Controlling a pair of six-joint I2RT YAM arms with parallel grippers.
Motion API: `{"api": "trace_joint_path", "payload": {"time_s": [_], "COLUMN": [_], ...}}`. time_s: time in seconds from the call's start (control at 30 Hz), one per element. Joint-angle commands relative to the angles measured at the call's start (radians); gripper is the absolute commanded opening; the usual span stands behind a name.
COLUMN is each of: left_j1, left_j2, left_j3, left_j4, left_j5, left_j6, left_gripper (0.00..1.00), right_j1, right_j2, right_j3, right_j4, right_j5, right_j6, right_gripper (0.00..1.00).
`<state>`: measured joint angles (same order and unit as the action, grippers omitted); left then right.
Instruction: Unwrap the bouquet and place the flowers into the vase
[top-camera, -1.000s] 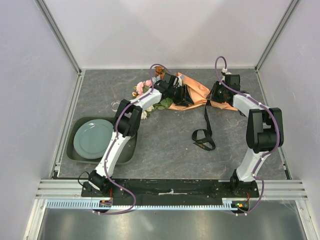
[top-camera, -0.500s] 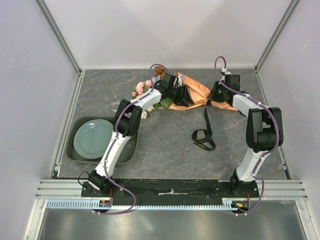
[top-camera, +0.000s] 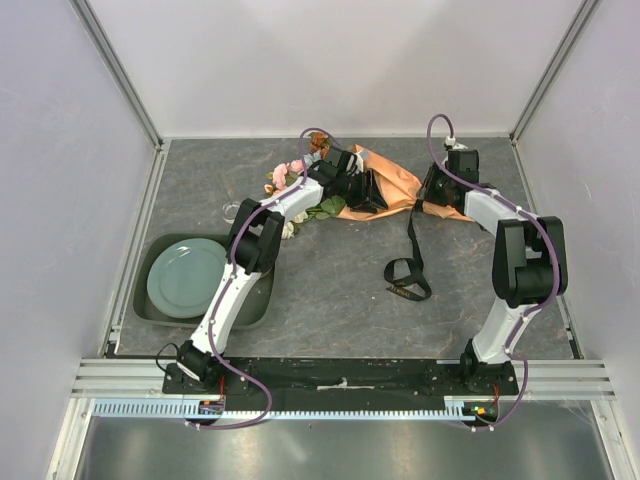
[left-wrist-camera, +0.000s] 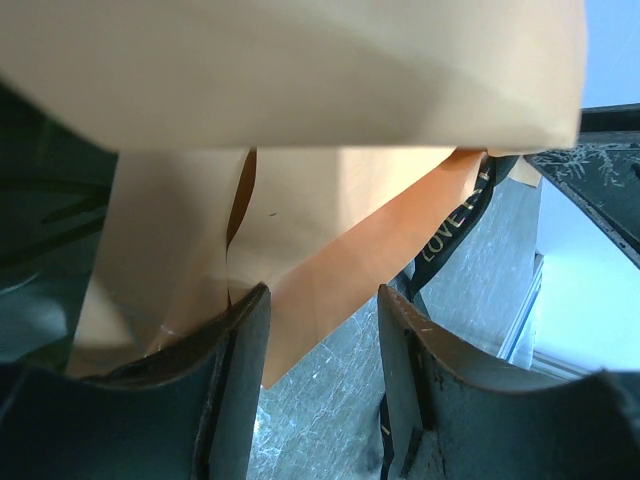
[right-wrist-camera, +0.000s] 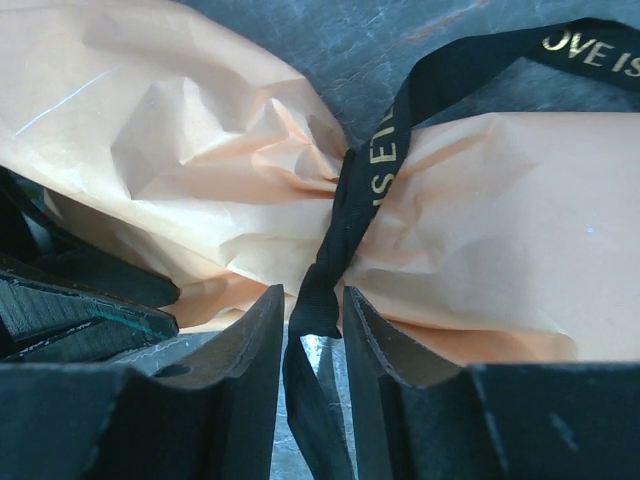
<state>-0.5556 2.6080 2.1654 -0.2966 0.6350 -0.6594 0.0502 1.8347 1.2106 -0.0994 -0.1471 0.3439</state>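
**A:** Any change over the last second?

**B:** Barely. From overhead, only a slight shift of the right wrist and its cable. No movement of the bouquet (top-camera: 395, 185), still lying at the far side of the table (top-camera: 330, 300) between the two wrists.

**A:** And the right gripper (right-wrist-camera: 312, 300)?

**B:** Straddles the black ribbon (right-wrist-camera: 345, 215) just below the cinch in the kraft paper (right-wrist-camera: 200, 150). Cannot tell whether pinching or merely flanking: narrow gap, filled by ribbon, no clear squeeze.

**A:** Left gripper (left-wrist-camera: 322, 300)?

**B:** Part shut, with a fold of paper dipping between the fingers and bare table visible through the gap.

**A:** Meaning for the task?

**B:** No real progress, judging by this. Still cinched at the waist, with the loose ribbon end trailing toward the near side in a loop. Still wrapped, so no flowers (top-camera: 285, 178) free yet.

**A:** Vase (top-camera: 231, 211)?

**B:** Stands left of the blooms, just beyond the tray (top-camera: 140, 300) with the plate (top-camera: 187, 277). Too small there to judge more.

**A:** Next?

**B:** Probably calls for a firm pinch on the ribbon and a pull away from the paper, with the left side pinning the wrap down.
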Motion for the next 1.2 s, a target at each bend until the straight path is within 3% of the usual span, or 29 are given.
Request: {"api": "trace_joint_path", "payload": {"time_s": [0.0, 0.2, 0.37, 0.57, 0.9, 1.17], "left_j1": [0.005, 0.006, 0.010, 0.010, 0.010, 0.010], "left_j2": [0.006, -0.002, -0.002, 0.003, 0.001, 0.007], "left_j3": [-0.026, -0.036, -0.036, -0.032, -0.039, -0.032], "left_j4": [-0.042, -0.044, -0.042, -0.044, -0.042, -0.042], "left_j5": [-0.011, -0.012, -0.012, -0.012, -0.011, -0.009], "left_j6": [0.024, 0.033, 0.032, 0.030, 0.034, 0.027], "left_gripper": [0.55, 0.55, 0.55, 0.55, 0.56, 0.55], "right_j1": [-0.007, -0.015, -0.015, -0.015, -0.015, -0.015], "right_j2": [-0.052, 0.009, 0.029, 0.014, 0.038, 0.051], "right_j3": [0.000, 0.010, 0.014, -0.016, -0.022, -0.020], "right_j4": [0.013, 0.041, 0.043, 0.089, 0.135, 0.165], "right_j5": [0.066, -0.084, -0.097, -0.177, -0.220, -0.261], "right_j6": [-0.017, -0.019, -0.013, 0.039, 0.076, 0.112], "right_gripper": [0.38, 0.33, 0.31, 0.17, 0.15, 0.01]}}
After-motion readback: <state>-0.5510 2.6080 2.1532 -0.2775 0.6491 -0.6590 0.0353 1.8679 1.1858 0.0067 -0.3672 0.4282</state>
